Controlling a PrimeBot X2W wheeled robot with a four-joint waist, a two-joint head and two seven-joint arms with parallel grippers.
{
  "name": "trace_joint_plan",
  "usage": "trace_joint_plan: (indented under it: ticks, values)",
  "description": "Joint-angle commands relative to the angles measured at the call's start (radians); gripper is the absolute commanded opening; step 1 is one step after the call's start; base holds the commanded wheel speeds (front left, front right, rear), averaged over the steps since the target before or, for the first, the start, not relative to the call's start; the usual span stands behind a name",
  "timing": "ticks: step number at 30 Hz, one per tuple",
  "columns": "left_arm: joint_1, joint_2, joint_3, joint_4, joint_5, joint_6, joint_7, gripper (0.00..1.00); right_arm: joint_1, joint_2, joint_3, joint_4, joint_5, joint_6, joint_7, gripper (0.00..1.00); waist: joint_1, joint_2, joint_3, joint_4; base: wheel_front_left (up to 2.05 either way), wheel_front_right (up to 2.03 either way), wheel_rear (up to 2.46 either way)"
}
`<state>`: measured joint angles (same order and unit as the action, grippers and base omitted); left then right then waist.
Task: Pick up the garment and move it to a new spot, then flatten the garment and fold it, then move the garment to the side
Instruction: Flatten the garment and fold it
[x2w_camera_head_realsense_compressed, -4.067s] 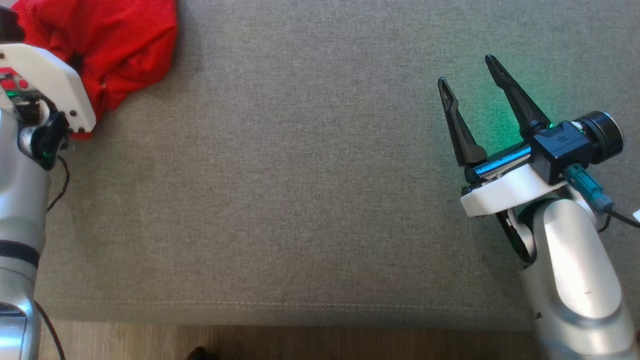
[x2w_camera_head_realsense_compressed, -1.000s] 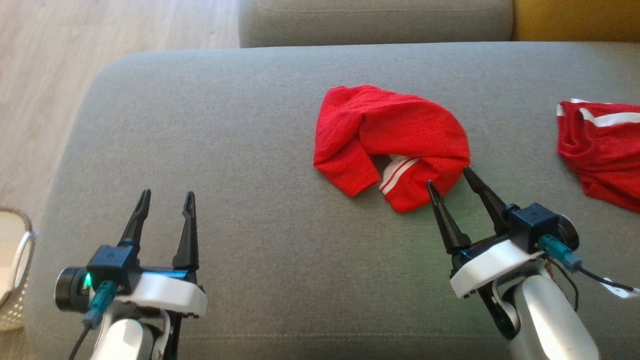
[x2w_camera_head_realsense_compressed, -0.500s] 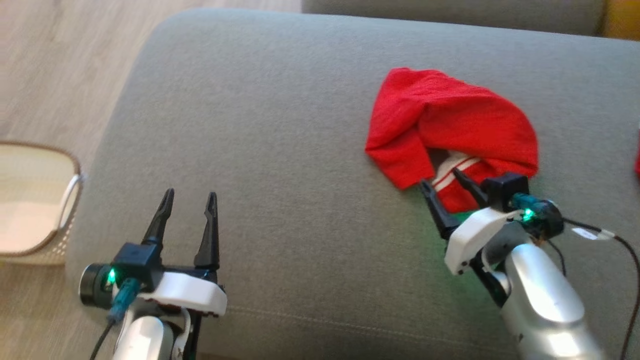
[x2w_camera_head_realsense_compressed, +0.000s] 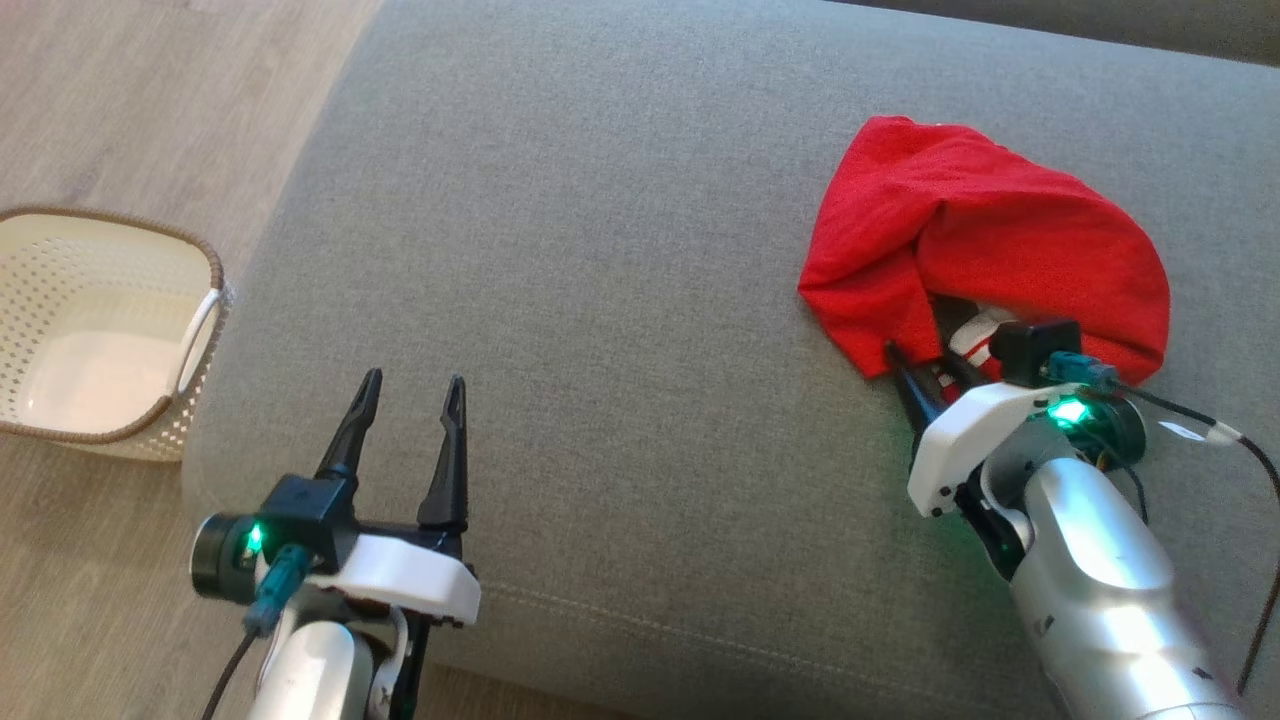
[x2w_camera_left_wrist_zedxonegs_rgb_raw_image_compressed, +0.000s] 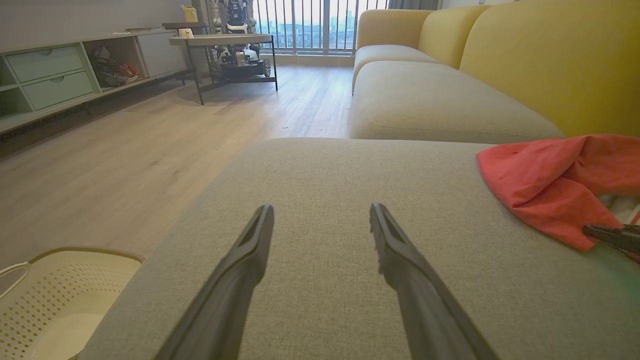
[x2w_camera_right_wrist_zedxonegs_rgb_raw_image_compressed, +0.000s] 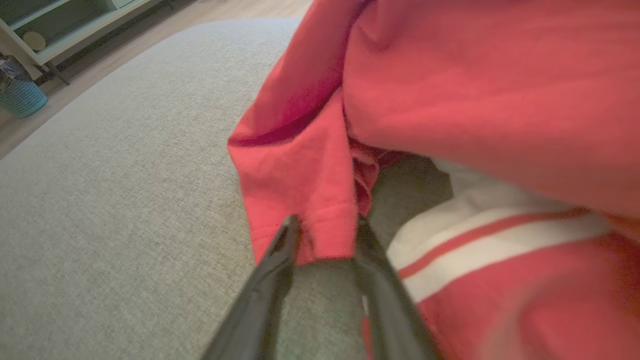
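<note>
The garment (x2w_camera_head_realsense_compressed: 1000, 240) is a crumpled red piece with a white-striped band, lying on the right of the grey cushion (x2w_camera_head_realsense_compressed: 600, 250). It also shows in the left wrist view (x2w_camera_left_wrist_zedxonegs_rgb_raw_image_compressed: 545, 180) and the right wrist view (x2w_camera_right_wrist_zedxonegs_rgb_raw_image_compressed: 475, 90). My right gripper (x2w_camera_head_realsense_compressed: 925, 360) is at its near edge. Its fingers (x2w_camera_right_wrist_zedxonegs_rgb_raw_image_compressed: 326, 222) stand partly closed astride a red hem, one on each side, with the cloth still flat between them. My left gripper (x2w_camera_head_realsense_compressed: 414, 380) hovers open over bare cushion at the lower left, its fingers (x2w_camera_left_wrist_zedxonegs_rgb_raw_image_compressed: 320, 207) holding nothing.
A cream perforated basket (x2w_camera_head_realsense_compressed: 200, 330) stands on the wooden floor left of the cushion (x2w_camera_left_wrist_zedxonegs_rgb_raw_image_compressed: 75, 255). A yellow sofa back (x2w_camera_left_wrist_zedxonegs_rgb_raw_image_compressed: 550, 60) rises behind. Low shelves and a table line the far wall. Bare grey cushion stretches between the two grippers.
The head camera has swung left, bringing the basket into view. My right gripper has pushed forward onto the garment's near hem and its fingers have narrowed around it. The left gripper stays open.
</note>
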<state>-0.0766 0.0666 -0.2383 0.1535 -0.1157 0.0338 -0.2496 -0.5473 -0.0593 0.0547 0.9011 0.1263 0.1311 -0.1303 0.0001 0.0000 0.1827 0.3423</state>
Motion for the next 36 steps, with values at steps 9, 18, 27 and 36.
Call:
trace_joint_plan:
  ticks: [9, 18, 27, 36]
  values:
    - [-0.035, -0.004, 0.046, -0.012, 0.017, -0.013, -0.012, 1.00, -0.104, 0.009, 0.165, -0.036, 0.046, 0.000, -0.076, 0.00, -0.0001, 0.0000, -0.062, -0.001, 0.00, 0.00, 0.00]
    - [0.032, -0.009, 0.055, 0.008, 0.012, -0.022, -0.012, 1.00, -0.337, 0.009, 0.463, -0.210, 0.375, 0.000, -0.010, 0.00, -0.0001, 0.0000, -0.180, -0.013, 0.00, 0.00, 0.00]
    - [0.079, -0.011, 0.074, -0.001, 0.015, -0.026, -0.012, 1.00, -0.677, 0.009, 0.539, -0.157, 0.544, 0.000, -0.107, 0.00, -0.0001, 0.0000, -0.235, -0.005, 0.00, 0.00, 0.00]
    - [0.103, -0.013, 0.097, -0.019, 0.015, -0.028, -0.012, 1.00, -0.612, -0.019, 0.218, 0.116, 0.396, 0.000, -0.131, 0.00, -0.0001, 0.0000, -0.210, -0.048, 0.00, 0.00, 0.00]
